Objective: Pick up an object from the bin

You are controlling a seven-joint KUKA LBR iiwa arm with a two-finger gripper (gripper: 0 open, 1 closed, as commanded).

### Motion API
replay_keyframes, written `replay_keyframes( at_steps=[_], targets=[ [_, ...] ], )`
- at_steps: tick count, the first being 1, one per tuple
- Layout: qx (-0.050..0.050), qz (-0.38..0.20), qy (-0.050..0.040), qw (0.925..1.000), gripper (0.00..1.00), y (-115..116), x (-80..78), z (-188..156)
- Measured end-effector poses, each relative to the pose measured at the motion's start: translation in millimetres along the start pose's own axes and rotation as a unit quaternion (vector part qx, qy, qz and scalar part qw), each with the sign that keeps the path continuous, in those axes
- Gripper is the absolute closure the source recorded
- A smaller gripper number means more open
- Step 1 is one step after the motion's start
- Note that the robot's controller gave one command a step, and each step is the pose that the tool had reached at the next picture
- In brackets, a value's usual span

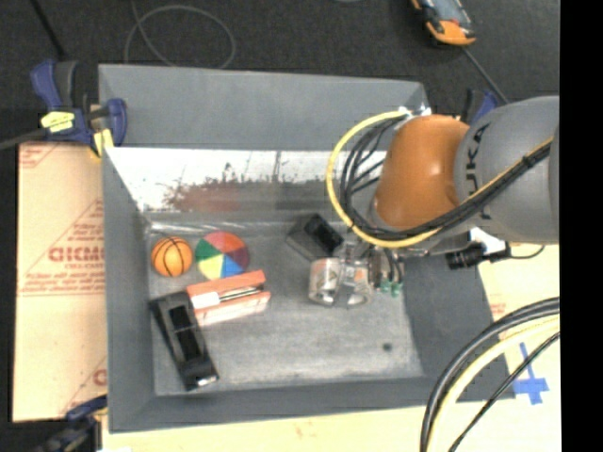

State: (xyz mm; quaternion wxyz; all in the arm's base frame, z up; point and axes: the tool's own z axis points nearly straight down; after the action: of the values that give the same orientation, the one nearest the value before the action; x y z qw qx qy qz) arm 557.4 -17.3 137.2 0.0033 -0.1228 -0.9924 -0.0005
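While the claw point(363, 277) hangs well right of the multicoloured ball point(221, 255), a clear cylinder point(327, 282) lies just beside it; whether it is spread or pressed together, I cannot tell.

**Legible markings, as I read them from the remote station.** Grey arm link point(513, 172): black capital letters run along its side, just beside the orange wrist cover point(419, 172). I read "KU", the opening of the maker's name. The letters after it I cannot make out. On the things lying in the bin point(264, 78), no lettering is large enough for me to read.
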Motion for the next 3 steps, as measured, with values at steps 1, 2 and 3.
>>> replay_keyframes(
  at_steps=[1, 2, 3],
  targets=[
    [0.0, 0.004, -0.0029, 1.0, 1.0, -3.0, -6.8, -21.6],
    [0.0, 0.005, -0.0075, 1.0, 1.0, 1.1, -14.4, -30.4],
    [0.001, -0.111, -0.0042, 0.9938, 1.0, -26.0, -45.6, -47.7]
  ],
)
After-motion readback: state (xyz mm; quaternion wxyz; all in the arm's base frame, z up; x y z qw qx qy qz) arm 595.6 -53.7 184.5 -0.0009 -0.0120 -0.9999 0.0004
